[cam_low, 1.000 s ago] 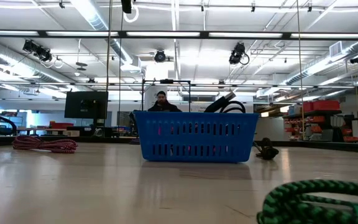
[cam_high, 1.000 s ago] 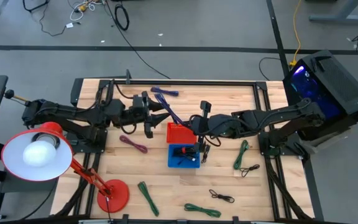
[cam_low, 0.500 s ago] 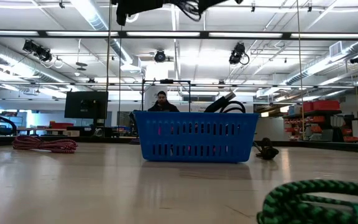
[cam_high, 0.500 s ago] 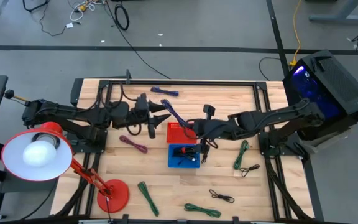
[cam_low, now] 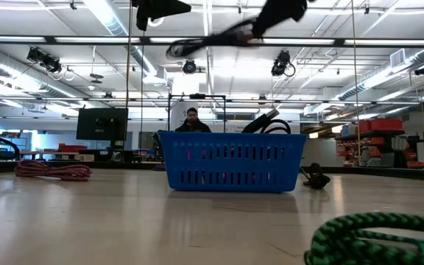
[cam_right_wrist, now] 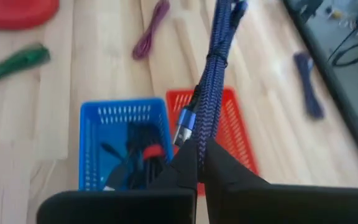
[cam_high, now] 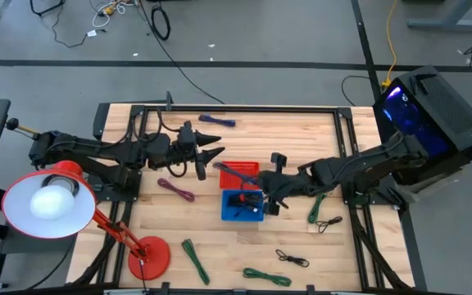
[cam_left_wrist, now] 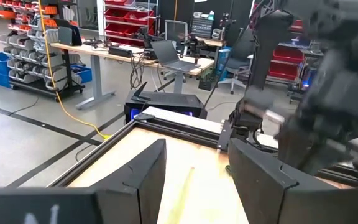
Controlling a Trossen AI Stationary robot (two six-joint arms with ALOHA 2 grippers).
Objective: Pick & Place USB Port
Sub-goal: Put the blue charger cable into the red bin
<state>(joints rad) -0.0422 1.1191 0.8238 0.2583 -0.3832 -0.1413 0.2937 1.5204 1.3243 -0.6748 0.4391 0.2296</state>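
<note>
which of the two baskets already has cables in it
The blue plastic basket, nearer the table's front edge, holds dark cables. The red plastic basket touching it behind looks empty.

I read desk point(cam_high: 301, 246) as pale wood planks, smooth, slight sheen in low view. Blue basket point(cam_low: 230, 162) and red basket point(cam_right_wrist: 232, 134): moulded plastic, slotted walls. Blue cable point(cam_right_wrist: 213, 81): woven braid jacket, rough texture, with metallic plug end. Right gripper fingers point(cam_right_wrist: 225, 168): matt black, smooth. Lamp shade point(cam_high: 43, 205): glossy red outside. Green cable point(cam_low: 374, 239): braided weave.
</note>
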